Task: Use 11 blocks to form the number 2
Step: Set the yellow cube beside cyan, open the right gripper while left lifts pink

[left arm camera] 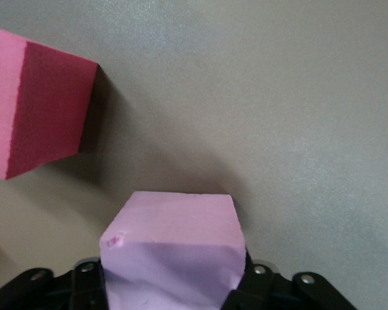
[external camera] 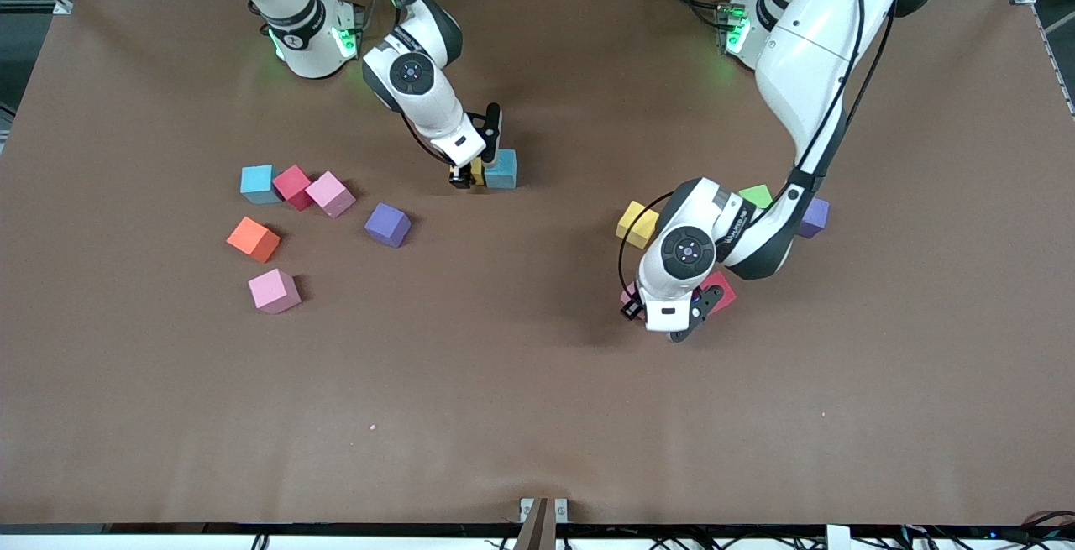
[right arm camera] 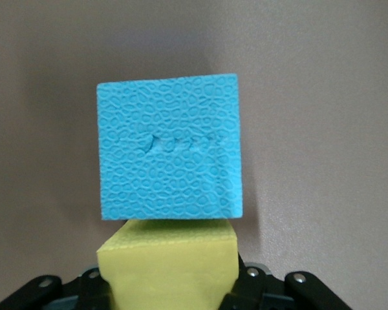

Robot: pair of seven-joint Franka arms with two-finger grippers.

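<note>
Brown table (external camera: 537, 416) carries scattered coloured blocks (external camera: 274, 290)

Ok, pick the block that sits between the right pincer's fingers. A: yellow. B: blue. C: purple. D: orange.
A: the right wrist view shows the right pincer shut on a yellow block, pressed up against the blue block on the table.

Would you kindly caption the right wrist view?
Right gripper holds a yellow block against a blue block.
</note>
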